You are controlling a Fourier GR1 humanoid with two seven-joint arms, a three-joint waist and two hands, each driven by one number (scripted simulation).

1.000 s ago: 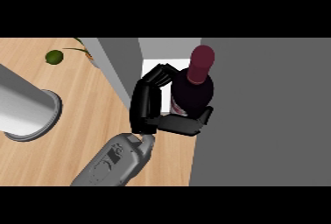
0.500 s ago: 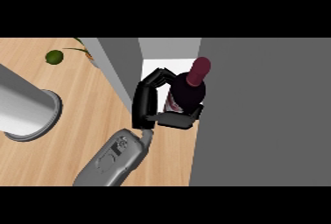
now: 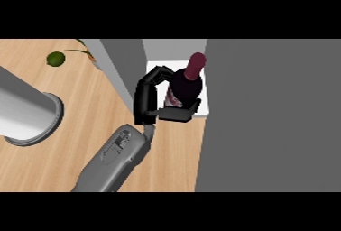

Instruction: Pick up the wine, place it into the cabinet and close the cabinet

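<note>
moved: my left hand (image 3: pixel 148 97) took the wine (image 3: pixel 188 85) toward 11 o'clock, into the cabinet (image 3: pixel 166 64) | hand: curled round wine | next: let go, shut door
</note>
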